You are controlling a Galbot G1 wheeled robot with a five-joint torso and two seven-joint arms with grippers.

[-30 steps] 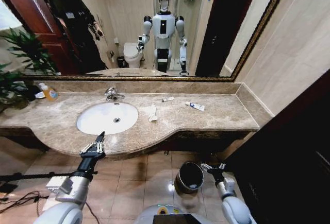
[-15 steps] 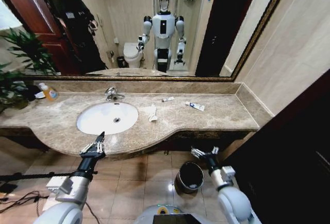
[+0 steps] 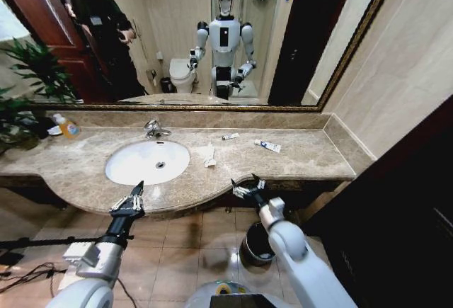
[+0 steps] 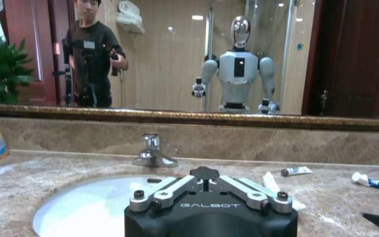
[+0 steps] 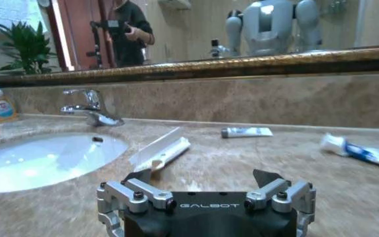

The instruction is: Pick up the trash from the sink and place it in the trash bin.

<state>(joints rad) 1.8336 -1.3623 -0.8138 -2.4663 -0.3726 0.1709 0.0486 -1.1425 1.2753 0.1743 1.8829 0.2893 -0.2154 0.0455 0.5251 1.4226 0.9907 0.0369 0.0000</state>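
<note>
The white oval sink point(image 3: 134, 170) is set in a marble countertop. On the counter beside the basin lie pieces of trash: a white strip point(image 3: 208, 155), a small tube point(image 3: 230, 136) and a white-and-blue toothpaste tube point(image 3: 267, 146). My right gripper point(image 3: 244, 180) hovers open at the counter's front edge, facing the white strip point(image 5: 163, 148) with nothing between its fingers. My left gripper point(image 3: 139, 186) is shut and empty at the counter's front edge before the basin. The dark trash bin point(image 3: 253, 246) stands on the floor under the counter, partly hidden behind my right arm.
A chrome faucet point(image 3: 156, 129) stands behind the basin. An orange soap bottle point(image 3: 68, 127) and a potted plant point(image 3: 28, 88) are at the far left. A mirror runs along the back wall. Cables point(image 3: 28, 274) lie on the tiled floor at the left.
My right arm has risen from beside the trash bin and swung left, up to the counter's front edge. The left arm has not moved.
</note>
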